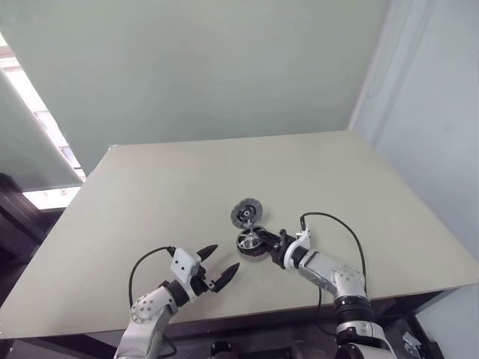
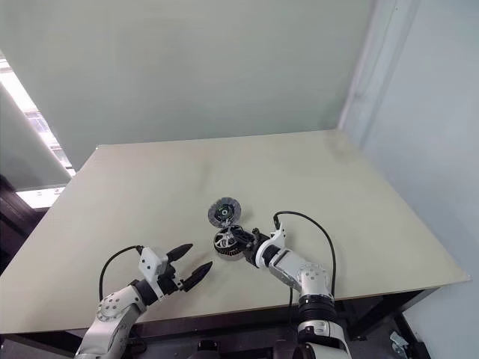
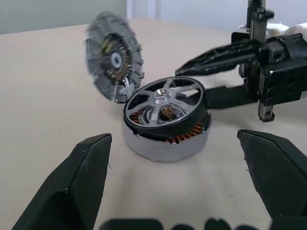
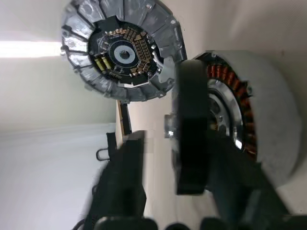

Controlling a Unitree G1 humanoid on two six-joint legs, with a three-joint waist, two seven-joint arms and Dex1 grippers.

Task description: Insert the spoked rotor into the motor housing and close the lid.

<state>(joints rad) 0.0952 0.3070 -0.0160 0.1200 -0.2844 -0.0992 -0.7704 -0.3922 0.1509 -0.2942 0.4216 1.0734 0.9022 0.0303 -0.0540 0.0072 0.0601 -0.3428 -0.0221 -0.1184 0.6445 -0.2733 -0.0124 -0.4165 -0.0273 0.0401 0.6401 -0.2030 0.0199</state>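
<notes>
The table (image 1: 150, 194) fills the middle of the left eye view; near its lower centre the motor housing (image 3: 165, 141) lies flat, copper windings showing under the spoked rotor (image 3: 165, 103), which sits tilted on top of it, not fully seated; just above and beside them in the frame the lid (image 1: 244, 214) stands on edge, its inner face with small parts turned to the wrist cameras; the right gripper (image 1: 271, 245) reaches in from the lower right, one finger (image 3: 216, 55) above the rotor's rim and one beside it, jaws parted, whether it grips the rotor I cannot tell; the left gripper (image 1: 218, 267) hovers at lower left, spread wide and empty, apart from the parts
</notes>
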